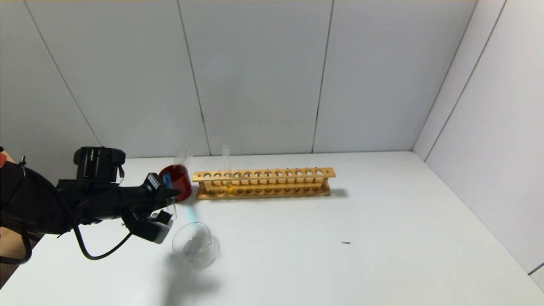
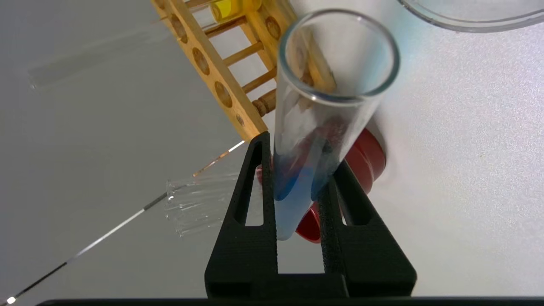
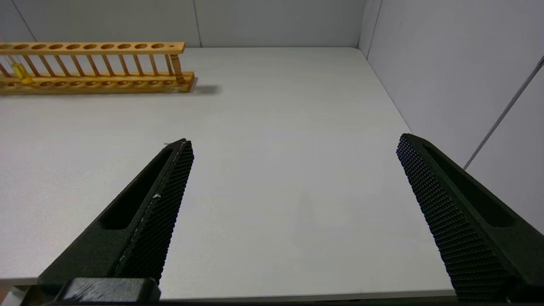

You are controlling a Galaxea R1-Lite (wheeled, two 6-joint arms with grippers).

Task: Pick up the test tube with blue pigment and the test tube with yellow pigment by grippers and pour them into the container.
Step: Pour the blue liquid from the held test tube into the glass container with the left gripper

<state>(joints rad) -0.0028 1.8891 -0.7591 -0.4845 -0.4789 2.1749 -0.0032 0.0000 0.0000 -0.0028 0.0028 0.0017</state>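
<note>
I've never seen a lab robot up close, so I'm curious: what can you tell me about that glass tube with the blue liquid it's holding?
The test tube with blue pigment is a slim, clear glass tube with a round open mouth and smooth rim. The left gripper clamps it between two black textured fingers, at the stretch where the blue liquid sits. It is tilted, mouth higher than the blue end, just beside and above the container, a shallow clear dish on the white table.

The slim clear glass tube of blue liquid [image 2: 297, 187] has its rounded bottom visible between the black left end effector's [image 2: 297, 187] fingers [image 2: 255, 199]. The shallow clear glass dish [image 2: 467, 19] is cut off at the left wrist view's edge.
</note>
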